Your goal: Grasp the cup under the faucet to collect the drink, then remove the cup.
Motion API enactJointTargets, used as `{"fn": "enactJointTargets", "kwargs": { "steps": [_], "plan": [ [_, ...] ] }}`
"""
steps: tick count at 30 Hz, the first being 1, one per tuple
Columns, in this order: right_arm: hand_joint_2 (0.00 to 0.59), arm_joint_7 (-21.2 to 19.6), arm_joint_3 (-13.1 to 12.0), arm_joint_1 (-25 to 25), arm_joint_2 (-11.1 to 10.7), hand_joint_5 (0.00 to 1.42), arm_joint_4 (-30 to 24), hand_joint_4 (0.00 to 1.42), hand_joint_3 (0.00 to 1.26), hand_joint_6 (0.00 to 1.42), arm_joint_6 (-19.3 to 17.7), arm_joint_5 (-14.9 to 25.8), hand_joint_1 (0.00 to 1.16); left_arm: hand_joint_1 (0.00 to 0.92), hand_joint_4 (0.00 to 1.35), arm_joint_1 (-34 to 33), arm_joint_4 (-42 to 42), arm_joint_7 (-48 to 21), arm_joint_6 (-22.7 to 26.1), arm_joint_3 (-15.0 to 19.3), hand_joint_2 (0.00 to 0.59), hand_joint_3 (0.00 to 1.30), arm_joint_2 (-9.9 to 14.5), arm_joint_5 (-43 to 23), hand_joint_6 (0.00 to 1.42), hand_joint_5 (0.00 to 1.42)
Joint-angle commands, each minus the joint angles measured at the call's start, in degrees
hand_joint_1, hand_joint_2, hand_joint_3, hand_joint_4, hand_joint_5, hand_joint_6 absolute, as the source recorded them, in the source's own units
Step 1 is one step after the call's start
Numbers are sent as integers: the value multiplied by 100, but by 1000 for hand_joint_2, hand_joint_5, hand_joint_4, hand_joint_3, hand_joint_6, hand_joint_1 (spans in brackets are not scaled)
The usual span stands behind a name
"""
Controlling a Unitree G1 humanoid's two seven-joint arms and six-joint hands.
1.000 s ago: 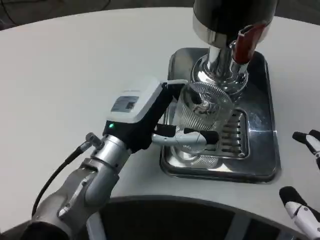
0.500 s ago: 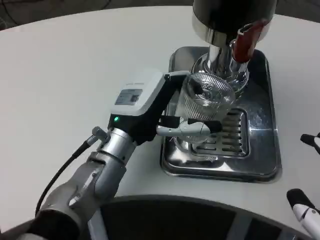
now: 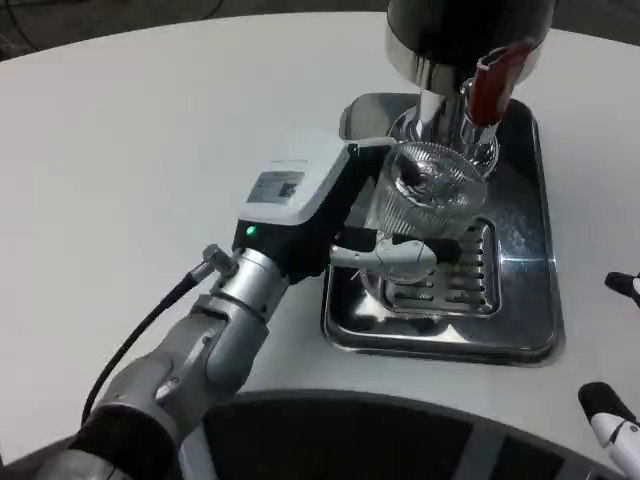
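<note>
On my screen the left hand's fingers are wrapped around the ribbed glass cup — one white-and-black finger lies across the cup's near side, low on the wall, and another part of the hand shows at the cup's far-left rim. So I read the left hand as holding the cup, its white back turned up toward the camera with a green light lit on the near edge.

The cup stands upright within that grip, directly under the faucet, its open mouth just below the chrome neck of the faucet. Whether its base touches the grate or hangs just above it I cannot tell. I cannot tell whether there is any liquid in the cup either; the glass is clear and full of reflections.

The red tap handle sits just right of the cup's rim, on the faucet's body. Beneath the faucet the steel drip tray spreads out, with the slotted grate in the part nearest me and the cup over the grate's left portion.

Back from the faucet toward me the left forearm runs down to the lower left, a black cable trailing beside it over the white bench.

Well to the right of the faucet, at the picture's edge, I see only a few fingertips of the right hand — spread apart above the bench, holding nothing that I can see.
</note>
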Motion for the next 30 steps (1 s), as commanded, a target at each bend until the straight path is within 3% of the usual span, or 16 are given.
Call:
{"fn": "enactJointTargets", "kwargs": {
  "steps": [1,11,18,30],
  "plan": [
    [420,-34,-66,139,20,0,-90,0,73,0,-70,62,215,466,994,-45,128,-143,91,-148,82,912,-63,34,1424,1234],
    [420,-33,-79,189,9,0,-90,0,73,0,-26,106,215,401,763,-65,127,-378,192,-235,105,696,-67,-54,1337,1017],
    [420,-28,-77,211,2,0,-90,0,78,0,-12,148,215,271,567,-15,33,-370,232,-196,115,543,-6,-74,1244,872],
    [420,5,-38,188,-31,0,-90,0,99,0,1,185,215,206,394,72,-160,-580,255,-169,100,334,87,-94,1101,684]
  ]
}}
